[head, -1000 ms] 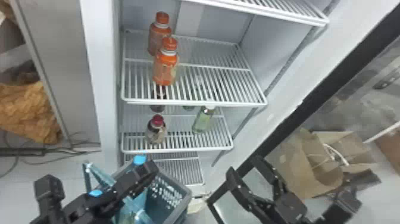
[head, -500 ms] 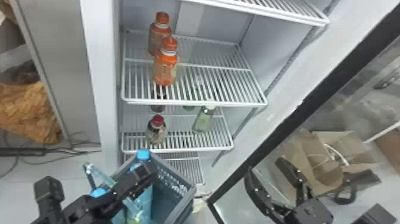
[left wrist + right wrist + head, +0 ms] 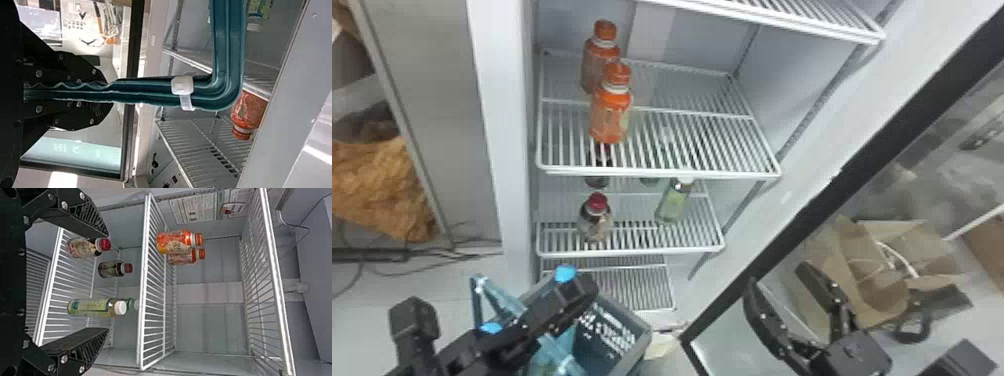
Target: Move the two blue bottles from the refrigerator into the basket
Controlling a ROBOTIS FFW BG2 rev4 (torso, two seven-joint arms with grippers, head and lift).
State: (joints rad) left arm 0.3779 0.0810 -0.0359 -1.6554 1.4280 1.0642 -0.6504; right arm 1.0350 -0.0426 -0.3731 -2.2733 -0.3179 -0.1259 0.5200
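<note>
Left gripper (image 3: 109, 93) is clenching handle (image 3: 229, 58) | right gripper (image 3: 106, 282) is gaping, holding nothing | blue bottles (image 3: 565, 273) are standing in basket (image 3: 640, 342), nearer left gripper, well to right gripper's left | both apparently delivered; right gripper is probably needing only retreat

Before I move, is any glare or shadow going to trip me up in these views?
Left wrist view: a patch of light glares near-white, and the dark jaws of the left gripper show little surface detail. Right wrist view: fairly even light on the bottles, but a bright shine along one shelf's edge. Head view: a hazy sheen on the door glass.
</note>
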